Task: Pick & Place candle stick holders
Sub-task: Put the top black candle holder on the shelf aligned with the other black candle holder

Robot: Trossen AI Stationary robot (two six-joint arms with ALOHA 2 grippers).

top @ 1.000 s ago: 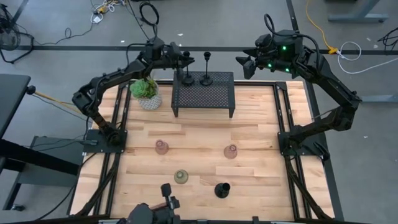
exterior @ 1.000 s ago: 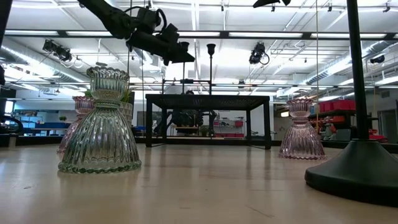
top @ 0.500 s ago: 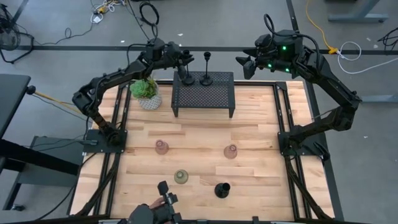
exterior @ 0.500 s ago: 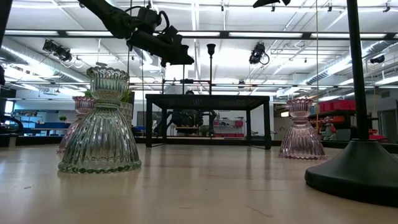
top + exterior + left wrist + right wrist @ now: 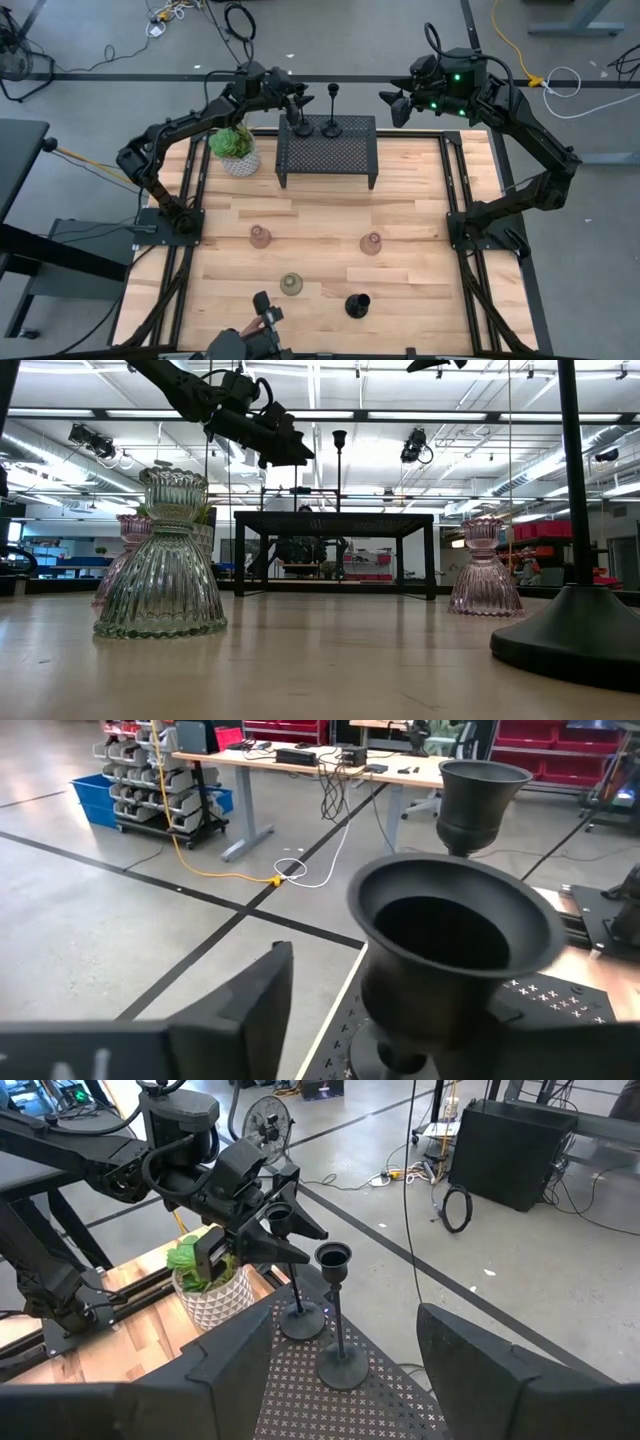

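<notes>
Two black stems (image 5: 331, 110) upright on rack; third (image 5: 357, 304), three glass cups (image 5: 291, 284) on table.

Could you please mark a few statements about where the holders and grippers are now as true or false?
1. Two black stems stand on the rack. True.
2. The third black stem is on the rack too. False: it stands on the table.
3. The right gripper holds a glass cup. False: it is open and empty.
4. The olive cup is on the table. True.
5. The left gripper is at a stem on the rack. True.
</notes>
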